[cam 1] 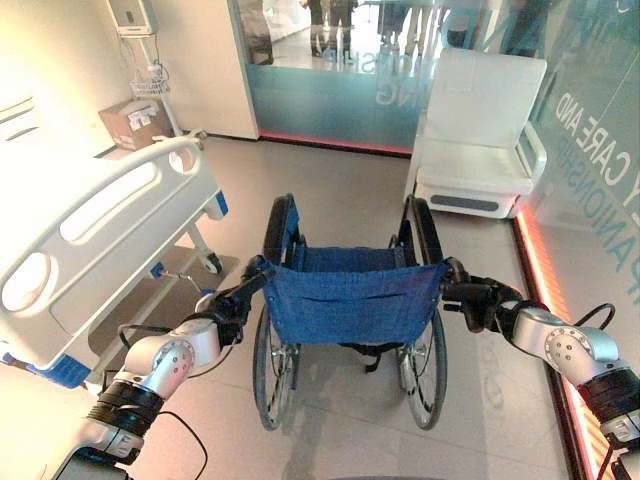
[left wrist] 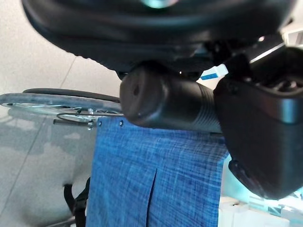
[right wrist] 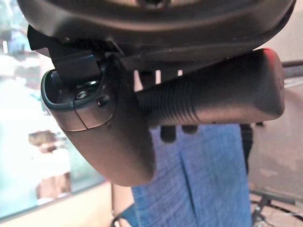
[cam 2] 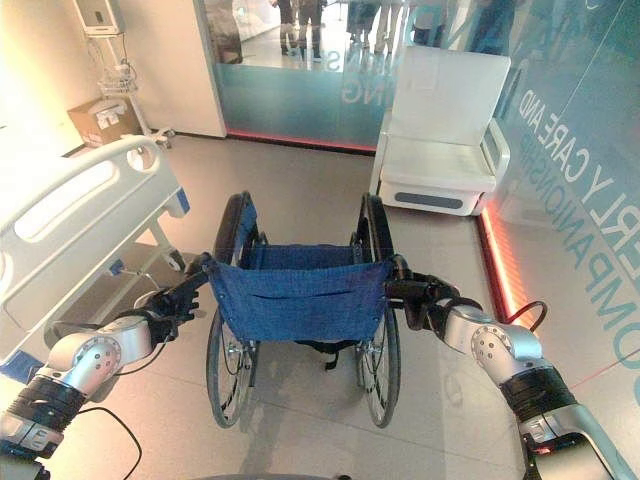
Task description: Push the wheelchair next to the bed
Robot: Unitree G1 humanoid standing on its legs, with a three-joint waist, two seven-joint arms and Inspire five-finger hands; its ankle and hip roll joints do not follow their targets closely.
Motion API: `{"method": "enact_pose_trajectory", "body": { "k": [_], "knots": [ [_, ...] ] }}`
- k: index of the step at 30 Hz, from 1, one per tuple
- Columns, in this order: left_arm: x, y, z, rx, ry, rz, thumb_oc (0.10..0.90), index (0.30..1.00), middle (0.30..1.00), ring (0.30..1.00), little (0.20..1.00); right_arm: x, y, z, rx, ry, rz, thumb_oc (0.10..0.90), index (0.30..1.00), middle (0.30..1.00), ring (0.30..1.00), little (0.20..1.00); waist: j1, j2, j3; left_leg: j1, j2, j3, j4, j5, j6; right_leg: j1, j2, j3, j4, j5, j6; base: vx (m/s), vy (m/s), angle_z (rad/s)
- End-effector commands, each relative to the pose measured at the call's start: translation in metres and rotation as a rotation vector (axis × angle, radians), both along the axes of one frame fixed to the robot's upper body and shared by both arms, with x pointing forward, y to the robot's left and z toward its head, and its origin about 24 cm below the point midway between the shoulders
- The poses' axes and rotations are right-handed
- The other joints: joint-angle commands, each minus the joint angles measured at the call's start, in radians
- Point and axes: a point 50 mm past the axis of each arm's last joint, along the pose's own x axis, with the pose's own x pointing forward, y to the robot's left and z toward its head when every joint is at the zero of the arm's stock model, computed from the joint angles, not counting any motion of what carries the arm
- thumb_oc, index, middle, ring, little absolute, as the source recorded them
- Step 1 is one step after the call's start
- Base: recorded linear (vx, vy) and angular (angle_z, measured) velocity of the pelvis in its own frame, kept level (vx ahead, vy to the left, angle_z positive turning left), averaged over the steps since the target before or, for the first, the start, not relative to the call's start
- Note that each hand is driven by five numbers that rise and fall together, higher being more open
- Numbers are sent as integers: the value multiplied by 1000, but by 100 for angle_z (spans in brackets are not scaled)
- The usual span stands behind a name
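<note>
A: What's hidden or cut off?
B: The bed is cropped at the left edge; only the white side rail, the footboard end and part of the undercarriage are seen. The wheelchair's footrests and part of its seat are hidden behind its backrest. The white armchair is seen against the glass wall. People's legs are seen through the glazed partition at the far end, cropped at the top.

A: Wheelchair appearance and position?
B: Blue fabric backrest with a centre seam, black frame, two large spoked wheels, black ribbed push handles. It is viewed from behind, stood on the floor in the middle of the room, just beside the foot end of the bed and to its right, pointed towards the armchair.

A: Hands?
B: The left hand is open beside the left push handle; fingers and thumb are not yet curled on it. The right hand is clamped on the right push handle.

A: Anything else?
B: A cardboard box and a wire rack are noted past the bed's head end.
</note>
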Motion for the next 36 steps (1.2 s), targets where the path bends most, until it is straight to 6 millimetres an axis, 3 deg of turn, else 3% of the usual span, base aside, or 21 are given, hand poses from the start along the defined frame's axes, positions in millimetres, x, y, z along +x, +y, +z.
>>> {"method": "enact_pose_trajectory", "body": {
  "k": [1, 11, 19, 20, 21, 24, 25, 26, 36],
  "knots": [
    [23, 0, 41, -10, -235, 19, 800, 900, 900, 900, 900, -14, 88, -13, 292, -12, 286, 400, 300, 300, 300, 300, 41, 2, -14, -41, -51, 27, 4, 0, -15, 37, -20, -55, 3, -46, 57, 0, 0, 0],
    [22, -9, 46, 31, -316, -28, 800, 900, 900, 900, 900, -17, 88, -14, 288, -20, 287, 400, 300, 300, 300, 300, 44, 1, -11, -43, -51, 18, 4, 1, -17, 37, -22, -57, 3, -47, 59, 0, 0, 0],
    [23, -15, 56, 119, -374, -203, 800, 900, 900, 900, 900, -19, 85, -14, 288, -22, 286, 400, 300, 300, 300, 300, 46, 1, -7, -44, -50, 16, 4, 2, -18, 37, -21, -56, 3, -47, 59, 0, 0, 0],
    [23, -15, 58, 131, -394, -211, 748, 822, 822, 822, 822, -19, 84, -15, 288, -20, 288, 400, 300, 300, 300, 300, 45, 2, -8, -44, -50, 16, 4, 2, -19, 37, -21, -56, 3, -46, 61, 0, 0, 0],
    [25, -14, 61, 142, -422, -202, 627, 641, 641, 641, 641, -19, 83, -16, 290, -18, 288, 400, 300, 300, 300, 300, 45, 3, -9, -43, -51, 15, 4, 2, -19, 37, -20, -55, 3, -46, 61, 0, 0, 0],
    [28, -13, 68, 168, -465, -185, 568, 552, 552, 552, 552, -18, 83, -18, 293, -11, 290, 400, 300, 300, 300, 300, 43, 2, -11, -42, -52, 14, 4, 1, -22, 38, -20, -54, 3, -47, 62, 0, 0, 0],
    [30, -13, 73, 185, -497, -175, 458, 387, 387, 387, 387, -18, 83, -19, 294, -7, 290, 400, 300, 300, 300, 300, 42, 2, -14, -42, -53, 13, 4, 0, -22, 38, -20, -54, 3, -46, 62, 0, 0, 0],
    [33, -14, 76, 198, -522, -174, 400, 300, 300, 300, 300, -17, 83, -19, 295, -4, 289, 400, 300, 300, 300, 300, 41, 0, -14, -41, -53, 14, 4, 0, -22, 39, -20, -54, 3, -47, 61, 0, 0, 0],
    [34, -18, 65, 165, -488, -227, 400, 300, 300, 300, 300, -16, 81, -20, 292, -4, 290, 400, 300, 300, 300, 300, 31, -1, -19, -38, -53, 11, 4, -5, -19, 36, -15, -35, 3, -49, 59, 0, 0, 0]
  ]
}}
